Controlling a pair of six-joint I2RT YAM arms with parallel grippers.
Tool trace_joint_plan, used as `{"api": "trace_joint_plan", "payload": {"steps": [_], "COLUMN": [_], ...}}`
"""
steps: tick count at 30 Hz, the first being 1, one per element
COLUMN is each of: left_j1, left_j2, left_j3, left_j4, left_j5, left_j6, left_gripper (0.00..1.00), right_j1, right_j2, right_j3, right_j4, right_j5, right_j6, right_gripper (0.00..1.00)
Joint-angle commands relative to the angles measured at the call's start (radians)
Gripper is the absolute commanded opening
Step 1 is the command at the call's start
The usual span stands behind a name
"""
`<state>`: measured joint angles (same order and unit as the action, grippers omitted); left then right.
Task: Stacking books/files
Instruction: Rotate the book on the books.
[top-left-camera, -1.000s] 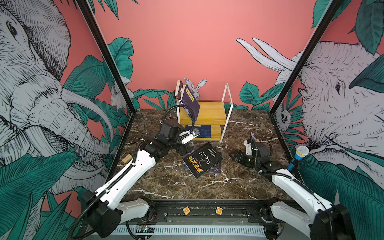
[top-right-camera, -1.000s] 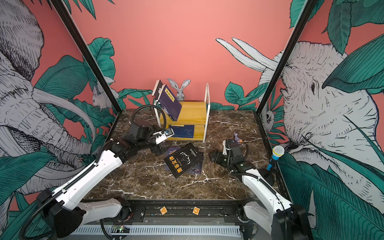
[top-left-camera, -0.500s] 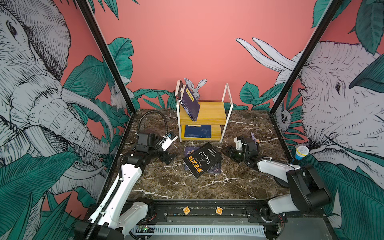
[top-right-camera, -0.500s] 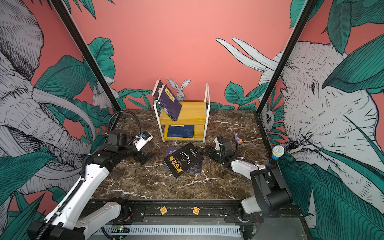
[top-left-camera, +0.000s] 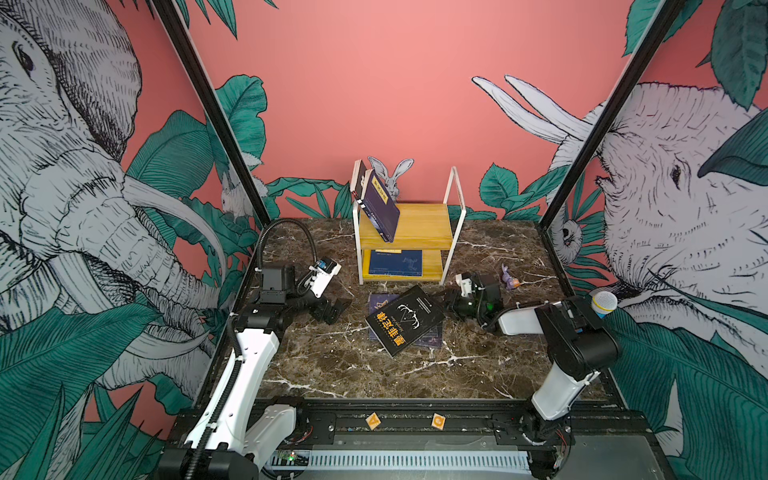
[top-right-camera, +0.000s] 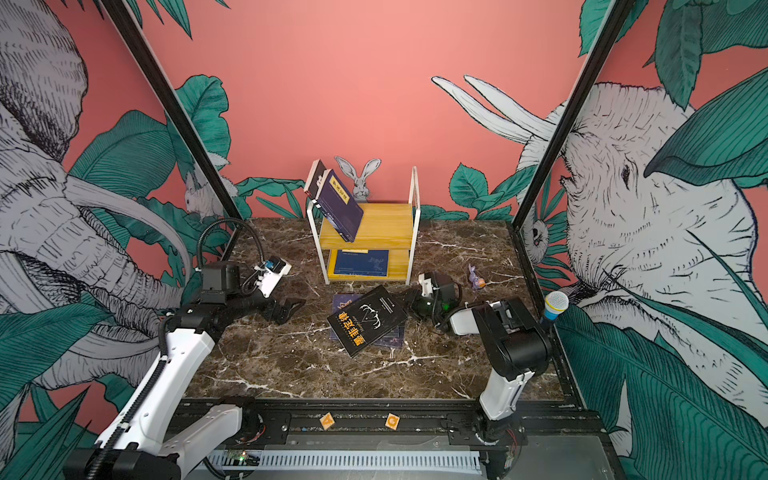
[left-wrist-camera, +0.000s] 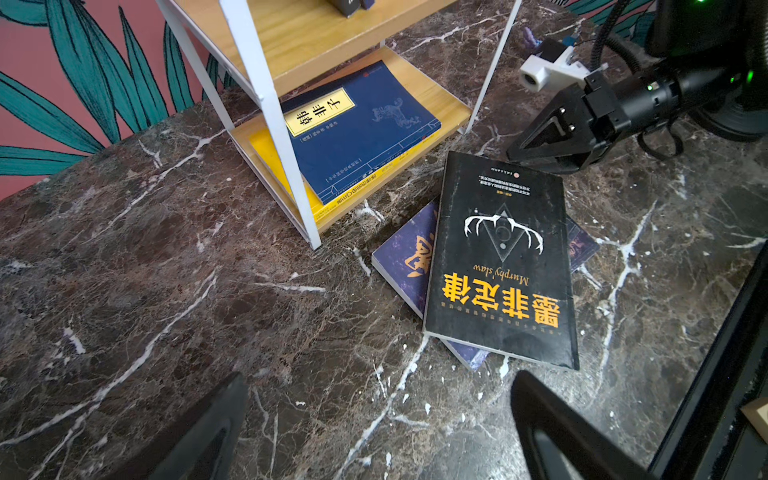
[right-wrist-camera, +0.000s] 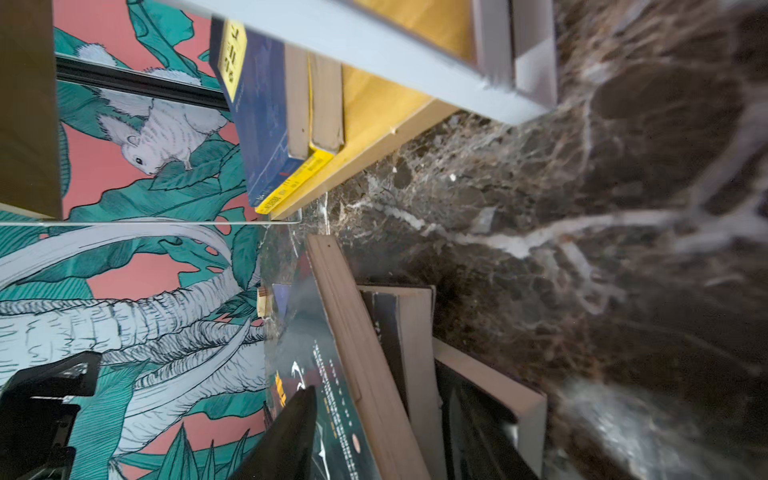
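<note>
Counting seven books (top-left-camera: 405, 321): three stacked on the marble bench (top-left-camera: 332, 365), two on the rack (top-left-camera: 428, 220) lower shelf, two leaning above; left fingers (left-wrist-camera: 195, 444) spread, right fingers (right-wrist-camera: 291, 436) grip unclear; mural walls (top-left-camera: 83, 208).

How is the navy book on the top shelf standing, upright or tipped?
Tipped: the navy book leans toward the rack's white side frame, foot on the shelf.

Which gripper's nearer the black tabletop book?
Right. The right gripper is at a corner of the black book, a finger either side of its edge; the left gripper stands off the opposite side, bare marble between.
</note>
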<state>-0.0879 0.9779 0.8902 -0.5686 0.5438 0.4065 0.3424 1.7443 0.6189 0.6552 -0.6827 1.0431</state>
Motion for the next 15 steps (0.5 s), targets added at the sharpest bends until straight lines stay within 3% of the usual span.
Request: {"api": "trace_joint_plan", "payload": {"steps": [1,7,15], "left_j1": [0.007,0.007,0.007], "left_j2": [0.001,0.006,0.002], "left_j3": [-0.013,-0.014,-0.023], "left_j4": [0.014,0.021,0.022], "left_j5": [0.029,0.039,0.028], "left_j6": [-0.018,-0.024,-0.018], "left_gripper": [0.99,0.99,0.99], "right_j1": [-0.005,-0.006,-0.008], "right_j2": [-0.006,-0.026,0.000], "right_j3": [-0.040,-0.076,-0.132], "right_j4": [0.161,0.120,0.211], "right_j5": [-0.054,-0.067,-0.086], "right_j6": [0.072,0.047,0.089], "right_gripper": [0.52,0.48,0.41]}}
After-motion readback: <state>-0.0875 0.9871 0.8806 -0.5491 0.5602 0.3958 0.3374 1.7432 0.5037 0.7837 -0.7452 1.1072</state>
